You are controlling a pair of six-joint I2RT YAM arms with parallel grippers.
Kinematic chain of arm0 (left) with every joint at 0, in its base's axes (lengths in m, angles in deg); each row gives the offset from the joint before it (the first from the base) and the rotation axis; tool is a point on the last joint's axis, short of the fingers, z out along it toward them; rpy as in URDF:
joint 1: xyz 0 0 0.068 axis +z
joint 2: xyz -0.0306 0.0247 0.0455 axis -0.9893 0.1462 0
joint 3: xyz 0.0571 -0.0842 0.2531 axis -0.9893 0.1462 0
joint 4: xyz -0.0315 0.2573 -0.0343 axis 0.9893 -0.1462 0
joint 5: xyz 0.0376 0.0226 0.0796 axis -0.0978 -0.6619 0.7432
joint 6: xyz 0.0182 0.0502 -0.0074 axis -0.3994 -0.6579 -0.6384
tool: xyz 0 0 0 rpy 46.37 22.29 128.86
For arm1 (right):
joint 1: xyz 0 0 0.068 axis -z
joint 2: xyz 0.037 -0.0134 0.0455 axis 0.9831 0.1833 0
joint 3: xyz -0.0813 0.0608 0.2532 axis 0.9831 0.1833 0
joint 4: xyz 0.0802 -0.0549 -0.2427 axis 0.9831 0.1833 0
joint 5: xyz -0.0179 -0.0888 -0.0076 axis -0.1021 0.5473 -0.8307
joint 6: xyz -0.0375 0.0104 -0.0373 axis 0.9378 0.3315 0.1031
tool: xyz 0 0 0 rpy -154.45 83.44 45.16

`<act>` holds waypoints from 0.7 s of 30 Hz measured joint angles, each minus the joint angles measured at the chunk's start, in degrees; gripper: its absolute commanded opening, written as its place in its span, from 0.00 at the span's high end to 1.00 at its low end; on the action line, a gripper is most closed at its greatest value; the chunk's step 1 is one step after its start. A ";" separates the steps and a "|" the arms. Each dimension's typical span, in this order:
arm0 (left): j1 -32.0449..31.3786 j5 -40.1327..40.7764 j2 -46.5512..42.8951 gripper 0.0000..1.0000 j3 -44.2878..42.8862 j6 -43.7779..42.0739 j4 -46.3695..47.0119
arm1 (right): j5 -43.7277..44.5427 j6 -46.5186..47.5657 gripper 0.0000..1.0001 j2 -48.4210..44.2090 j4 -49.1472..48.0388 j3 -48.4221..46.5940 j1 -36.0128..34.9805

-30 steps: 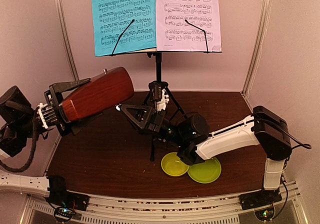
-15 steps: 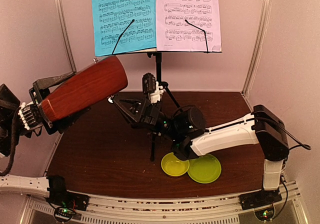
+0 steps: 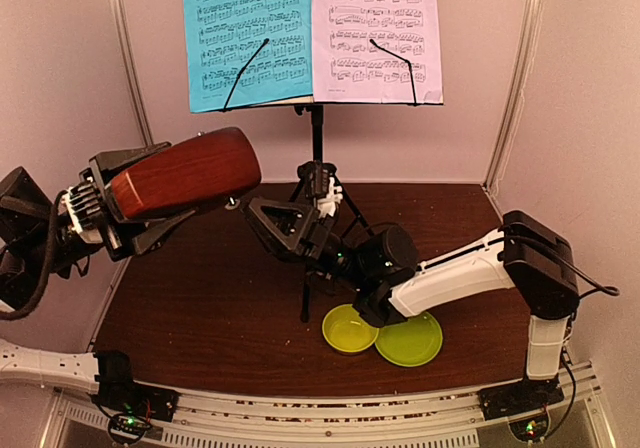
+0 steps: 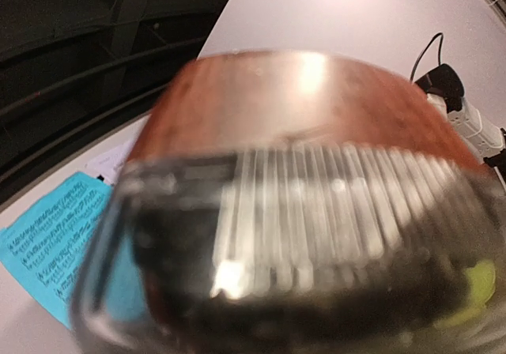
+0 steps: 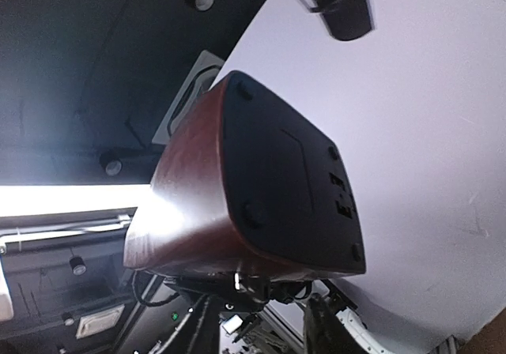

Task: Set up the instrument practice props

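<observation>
The metronome (image 4: 308, 117) looks blurred in the left wrist view.

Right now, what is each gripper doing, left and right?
The left gripper is closed on the wooden metronome, holding it in the air.
The right gripper: partly open, cannot tell whether it is moving; nothing visibly held.

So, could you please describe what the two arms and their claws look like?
Both arms pair white tube links with black joint housings. The right arm has a thin black cable off its shoulder, and the right claw is black with triangular fingers. The left arm trails a thick black cable; the black left claw has a white ribbed strip at its base.
</observation>
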 measured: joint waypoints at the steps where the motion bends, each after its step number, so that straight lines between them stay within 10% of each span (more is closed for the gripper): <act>1: -0.04 1.51 0.04 1.00 0.35 1.16 -0.09 | 0.48 0.33 0.52 -0.22 -0.26 1.70 0.22; 13: 1.49 22.77 -0.59 1.00 10.62 16.46 2.05 | 5.03 8.96 0.25 -5.14 -0.57 20.98 1.29; 21: 18.73 20.44 2.05 1.00 18.73 37.66 1.57 | 7.56 18.75 0.21 -11.89 6.67 25.40 2.69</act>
